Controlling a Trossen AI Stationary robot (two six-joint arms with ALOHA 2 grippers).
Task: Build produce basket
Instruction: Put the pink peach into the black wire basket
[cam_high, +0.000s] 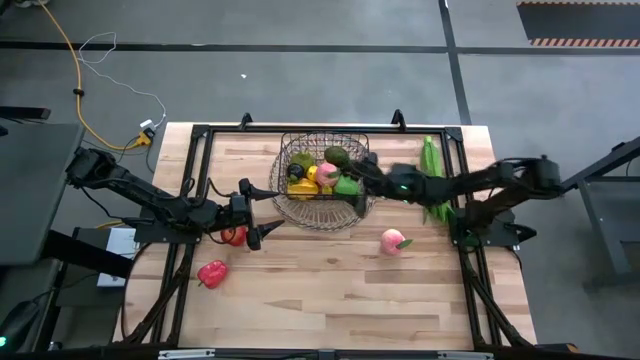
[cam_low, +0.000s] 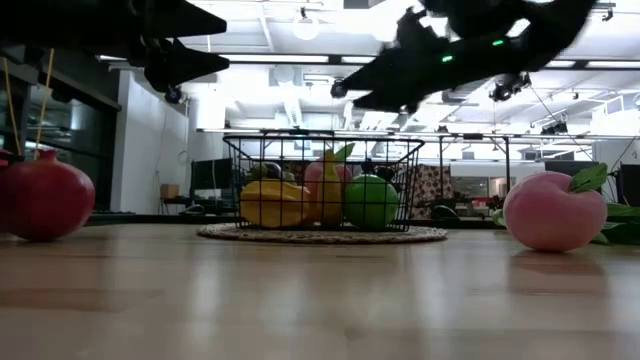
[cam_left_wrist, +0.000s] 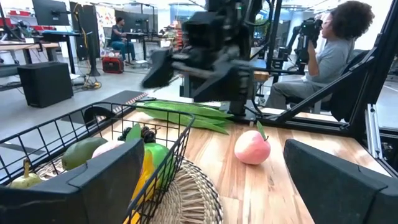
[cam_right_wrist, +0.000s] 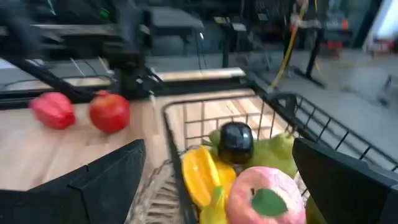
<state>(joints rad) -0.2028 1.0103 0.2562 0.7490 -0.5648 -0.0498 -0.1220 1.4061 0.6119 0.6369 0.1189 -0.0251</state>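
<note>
With its fingers spread empty over the wire basket (cam_high: 325, 180) near the table's far edge, the right gripper (cam_high: 362, 167) could snag the rim; the left gripper (cam_high: 262, 212), likewise spread, could nudge the red apple (cam_high: 234, 235) rolling.

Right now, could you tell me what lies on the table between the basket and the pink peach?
The edge of the woven mat: in the high view only that and bare wood separate the basket from the pink peach, and the low view agrees.

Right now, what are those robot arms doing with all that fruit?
They are filling the basket with fruit. The right gripper hangs open over it, holding nothing. The left gripper is open beside the basket, near a red apple. A pepper, a peach and a green husk lie on the table.
</note>
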